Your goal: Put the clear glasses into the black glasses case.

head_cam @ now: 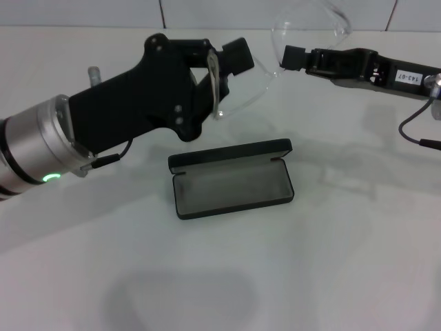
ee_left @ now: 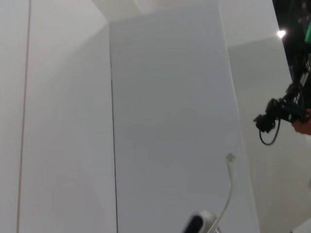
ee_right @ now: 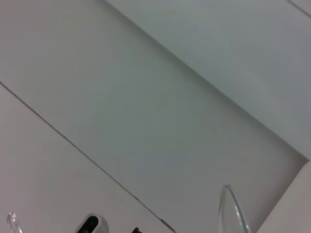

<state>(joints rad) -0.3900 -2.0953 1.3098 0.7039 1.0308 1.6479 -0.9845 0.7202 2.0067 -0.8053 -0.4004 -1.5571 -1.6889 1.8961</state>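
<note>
1. The transparent, colourless plastic wraparound glasses (head_cam: 275,58) hang high above the white worktop, left gripper (head_cam: 231,65) and right gripper (head_cam: 286,56) each clamped on them.
2. The slim black hinged glasses case (head_cam: 232,178) lies open mid-worktop.
3. Risk: opposed pulls could flex or drop the frame.

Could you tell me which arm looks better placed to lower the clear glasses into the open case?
Probably both together: the left gripper and right gripper each meet the clear glasses above the open black glasses case. Neither end looks free.
</note>
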